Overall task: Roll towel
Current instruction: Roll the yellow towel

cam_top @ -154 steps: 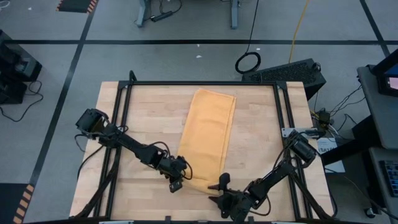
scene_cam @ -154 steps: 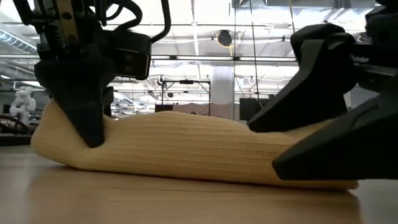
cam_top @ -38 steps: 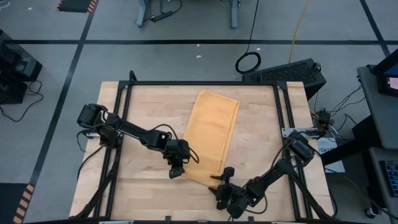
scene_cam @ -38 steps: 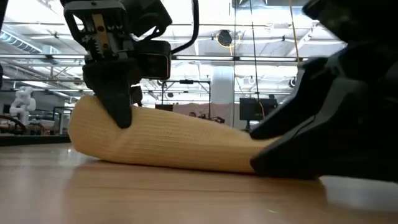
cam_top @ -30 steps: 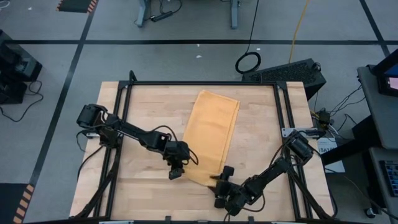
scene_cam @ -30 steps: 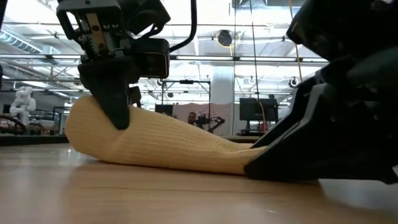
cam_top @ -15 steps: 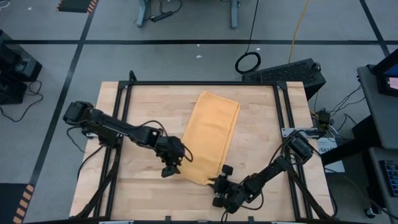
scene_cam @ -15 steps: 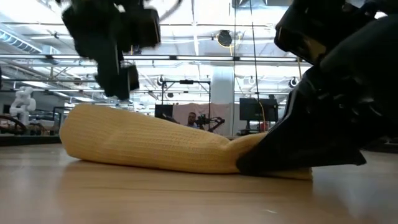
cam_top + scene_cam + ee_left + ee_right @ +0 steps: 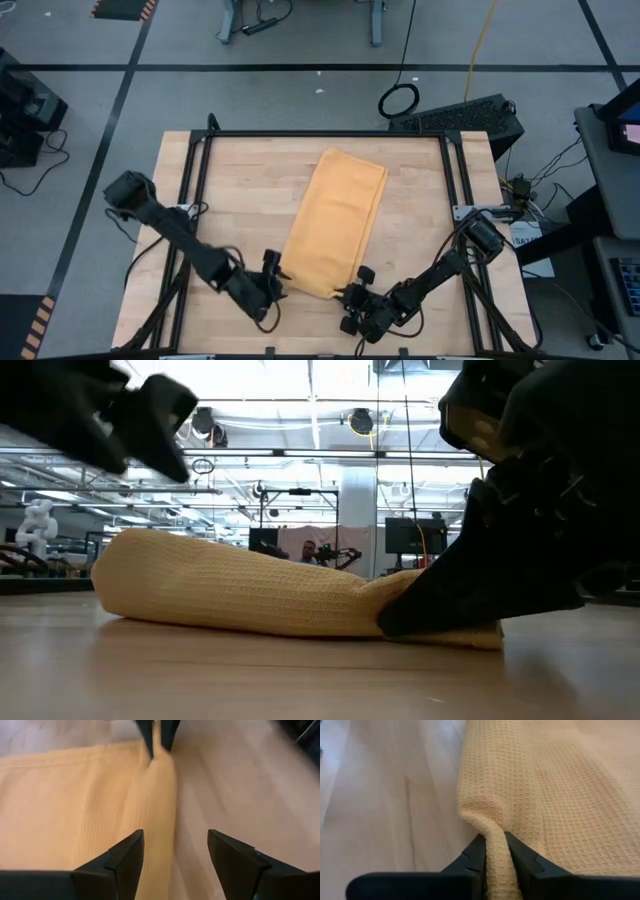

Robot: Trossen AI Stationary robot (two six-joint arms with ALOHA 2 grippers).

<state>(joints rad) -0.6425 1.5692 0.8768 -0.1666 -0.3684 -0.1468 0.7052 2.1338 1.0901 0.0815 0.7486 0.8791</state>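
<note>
The mustard-yellow towel [image 9: 335, 220] lies lengthwise on the wooden table, its near end turned into a low roll [image 9: 240, 595] that rests on the tabletop. My right gripper [image 9: 352, 291] is shut on the roll's right end. My left gripper [image 9: 270, 281] hovers open just left of the roll's left end, clear of the cloth. In its wrist view the left gripper [image 9: 172, 851] looks along the roll toward the right gripper's fingers [image 9: 146, 735]. In the low view the left gripper shows at the upper left, above the towel. My right gripper pinches a raised fold [image 9: 496, 840] at the right end of the towel's rolled near edge between its two fingers. The fingers slant down from the table's near right side. The fold stands up between them; the rest of the roll lies on the table.
A black frame rail [image 9: 320, 134] runs around the wooden tabletop. Bare wood [image 9: 240, 190] lies to the left of the towel and bare wood [image 9: 420, 220] to its right. Cables and equipment stand on the floor beyond the far edge.
My left gripper has let go of the roll's left end, risen and rolled. My right gripper has taken hold of the roll's right end. The roll has stayed on the table, its left end settling a little.
</note>
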